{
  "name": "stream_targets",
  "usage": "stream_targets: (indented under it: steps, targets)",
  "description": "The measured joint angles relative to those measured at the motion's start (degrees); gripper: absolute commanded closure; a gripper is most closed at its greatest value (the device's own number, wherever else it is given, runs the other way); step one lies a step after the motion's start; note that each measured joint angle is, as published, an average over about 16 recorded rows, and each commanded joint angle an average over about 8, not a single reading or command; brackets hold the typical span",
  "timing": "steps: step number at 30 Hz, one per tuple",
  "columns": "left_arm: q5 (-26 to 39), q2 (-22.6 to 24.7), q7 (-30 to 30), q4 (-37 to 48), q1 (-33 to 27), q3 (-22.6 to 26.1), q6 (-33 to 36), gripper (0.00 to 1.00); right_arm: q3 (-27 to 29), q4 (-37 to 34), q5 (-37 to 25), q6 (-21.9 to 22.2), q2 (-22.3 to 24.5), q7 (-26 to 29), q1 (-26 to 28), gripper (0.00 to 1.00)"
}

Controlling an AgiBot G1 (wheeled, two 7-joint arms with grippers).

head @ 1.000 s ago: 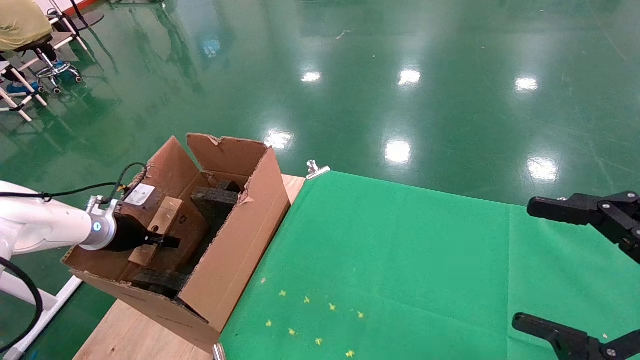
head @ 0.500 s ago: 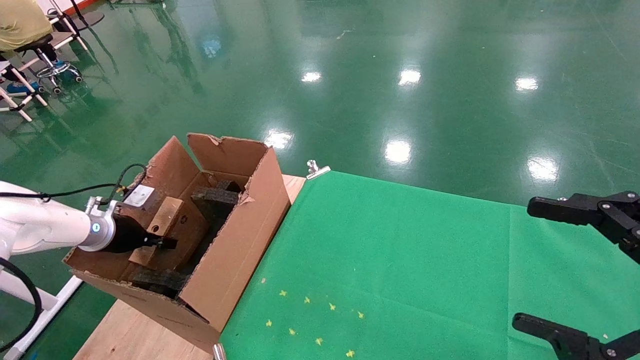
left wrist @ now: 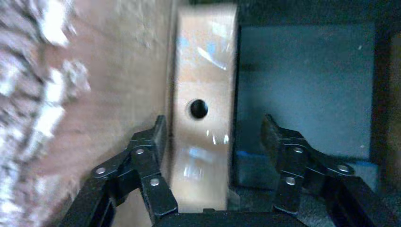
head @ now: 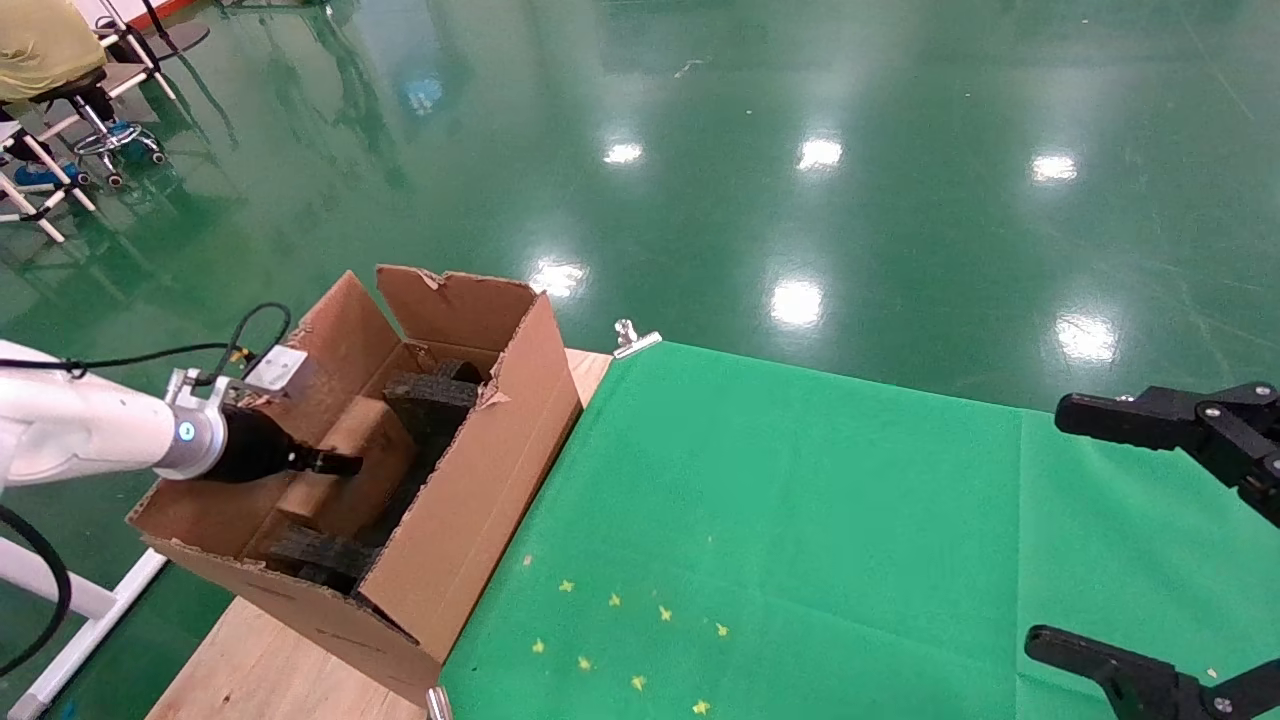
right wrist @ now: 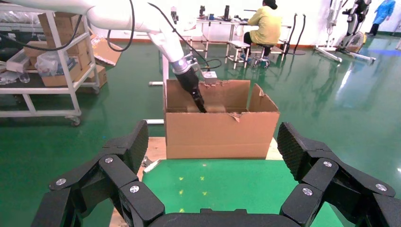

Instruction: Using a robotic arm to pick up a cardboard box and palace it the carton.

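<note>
The cardboard box (head: 375,432), slim and brown with glossy tape and a round hole, lies inside the carton (head: 470,480) between black foam pieces (head: 430,395). My left gripper (head: 345,464), on the white robotic arm (head: 90,435), reaches down into the carton. In the left wrist view its open fingers (left wrist: 153,142) straddle the box (left wrist: 203,71); one finger is next to the box and the other stands clear of it. My right gripper (head: 1085,530) hangs open and empty over the green cloth at the right.
The carton stands on the wooden table's left end (head: 260,670), its flaps upright. A green cloth (head: 800,520) covers the rest, held by a metal clip (head: 630,338). In the right wrist view the carton (right wrist: 220,132) stands ahead, with shelves and a seated person behind.
The left wrist has moved a little up and toward the carton's far side. The box has dropped from a tilted pose to lie lower between the foam pieces. The right arm has not moved.
</note>
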Motion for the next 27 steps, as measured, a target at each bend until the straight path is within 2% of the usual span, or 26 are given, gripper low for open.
stream_targets:
  steps: [14,20,27]
  targets:
    - [-2.2,-3.2,-0.7,-5.9,-6.6,-1.5,5.2,0.00,0.0,0.0,0.0,0.0,0.0,0.0,0.0,0.00]
    - [-7.5,-6.0,-2.5,-11.1,-9.5,-4.5,13.0,0.00,0.0,0.0,0.0,0.0,0.0,0.0,0.0,0.00]
    - [-17.3,-8.9,-5.9,-16.9,-10.1,-9.7,25.3,0.00,0.0,0.0,0.0,0.0,0.0,0.0,0.0,0.00]
